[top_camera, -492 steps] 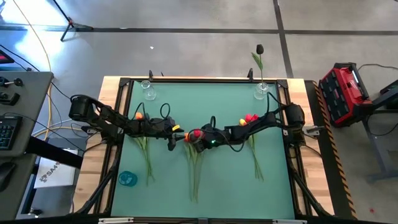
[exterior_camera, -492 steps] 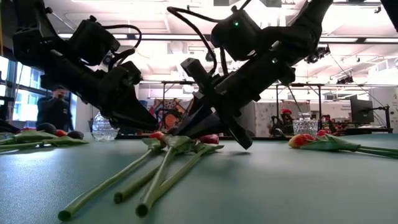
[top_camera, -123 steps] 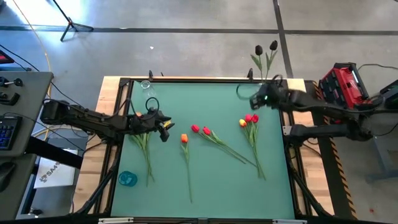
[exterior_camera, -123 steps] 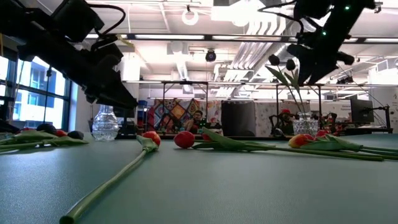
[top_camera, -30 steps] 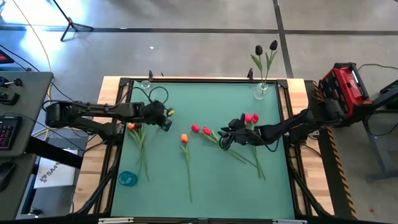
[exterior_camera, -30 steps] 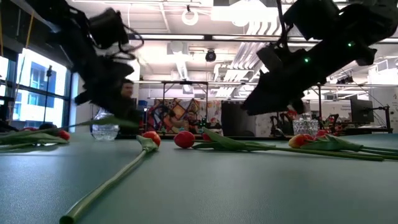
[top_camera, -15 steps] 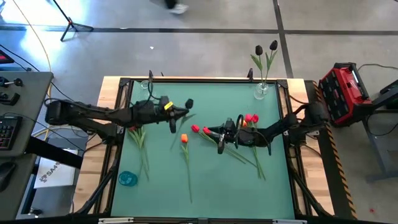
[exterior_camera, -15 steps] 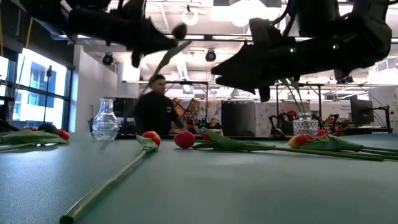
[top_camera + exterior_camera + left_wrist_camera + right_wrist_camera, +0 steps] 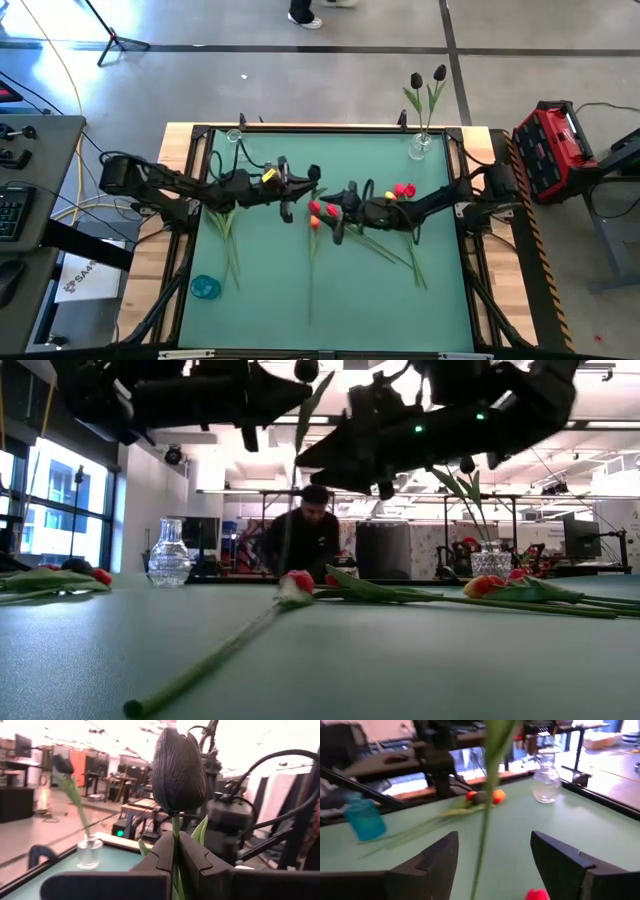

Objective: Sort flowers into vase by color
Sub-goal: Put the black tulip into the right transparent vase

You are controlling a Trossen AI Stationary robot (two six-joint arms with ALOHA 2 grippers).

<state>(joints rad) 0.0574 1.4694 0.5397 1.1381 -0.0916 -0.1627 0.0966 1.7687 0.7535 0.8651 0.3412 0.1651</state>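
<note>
- Black tulip (image 9: 178, 767): a dark, ribbed, closed head on a thin green stem, held upright in the left claw (image 9: 176, 851), whose fingers are clenched on the stem just below the head. In the high view it sits near the tabletop's centre, at about 11 o'clock from the middle.
- Writing: a white sheet (image 9: 82, 279) on the floor at 8 o'clock carries dark print, too small to read. No other label is legible.
- Right claw (image 9: 492, 851): fingers spread wide and released, with the green stem passing between them; whether they touch it cannot be told. In the high view it lies just right of the left claw, over the middle.
- Red and orange tulips (image 9: 314, 215) lie flat at the centre, stems trailing toward 6 o'clock; red ones (image 9: 403, 189) lie at 3 o'clock, more (image 9: 222, 225) at 9 o'clock.
- Glass vase (image 9: 421, 146) at 1 o'clock holds two black tulips (image 9: 428, 75). A second, empty vase (image 9: 234, 136) stands at 11 o'clock.
- A blue cup (image 9: 204, 288) sits at 8 o'clock on the green tabletop (image 9: 270, 290).
- A person (image 9: 312, 540) stands beyond the far edge.
</note>
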